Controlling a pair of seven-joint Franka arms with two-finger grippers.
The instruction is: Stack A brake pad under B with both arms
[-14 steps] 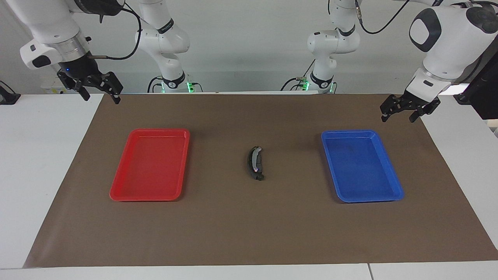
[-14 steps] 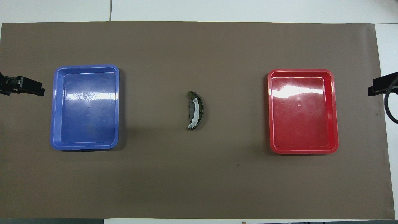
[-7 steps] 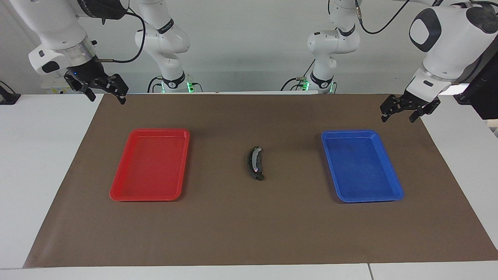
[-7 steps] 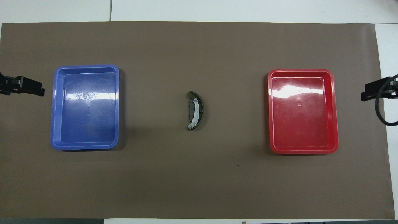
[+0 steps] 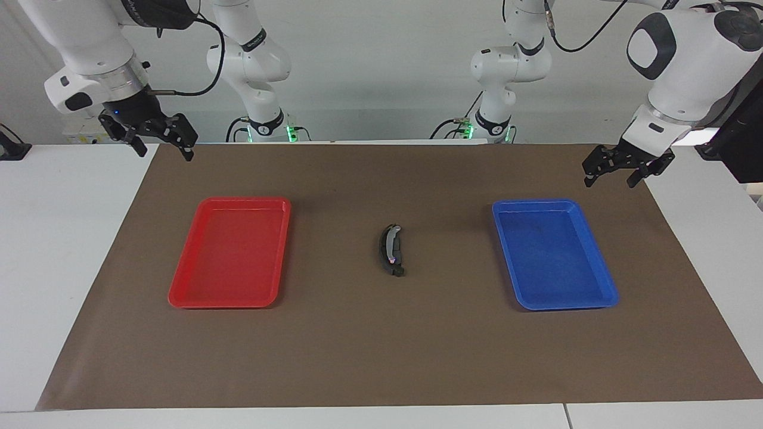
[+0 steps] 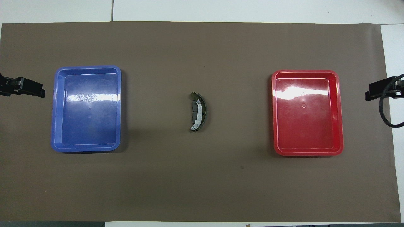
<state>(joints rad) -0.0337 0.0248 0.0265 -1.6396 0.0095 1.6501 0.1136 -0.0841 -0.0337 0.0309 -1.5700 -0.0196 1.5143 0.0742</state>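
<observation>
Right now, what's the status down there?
Left gripper and right gripper open, empty, up at the mat's ends. Curved brake piece on short pad, mid-mat. Nothing in the way.

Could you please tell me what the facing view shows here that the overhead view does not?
Only the facing view shows much of the arms, with the open left gripper and open right gripper raised at the mat's corners nearest the robots. Only the overhead view shows A brake pad under B. Both show the red tray and blue tray.

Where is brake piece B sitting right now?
B lies on the brown mat at the table's middle, between the blue tray and the red tray, stacked on the A brake pad.
</observation>
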